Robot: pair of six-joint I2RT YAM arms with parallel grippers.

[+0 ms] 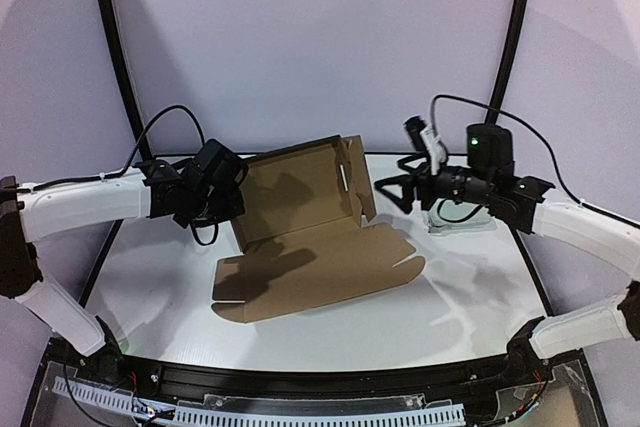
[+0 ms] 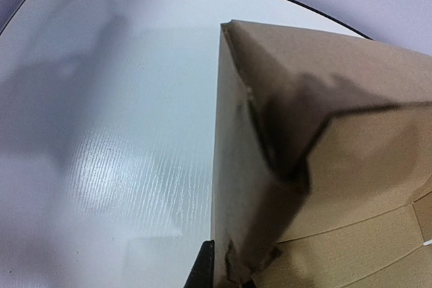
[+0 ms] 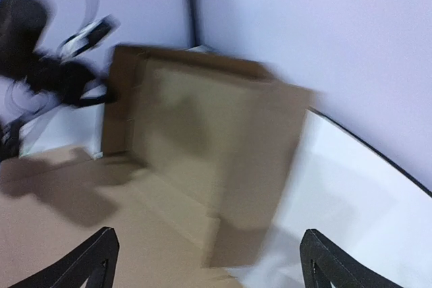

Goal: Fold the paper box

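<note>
A: Top external, paper box [image 1: 310,237] where?
B: Matte brown cardboard on glossy white table [image 1: 450,307]; front sheet lying flat, notched flaps, back panel upright along a crease.
A: Left gripper [image 1: 236,202]?
B: Pinched tight on box's left wall.
A: Right gripper [image 1: 388,192]?
B: Just right of box, black fingers spread wide, nothing held.

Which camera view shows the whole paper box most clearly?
The top external view: it shows the whole paper box, rear panel raised, front lying flat. The left wrist view shows only one close corner; the right wrist view shows it blurred.
</note>
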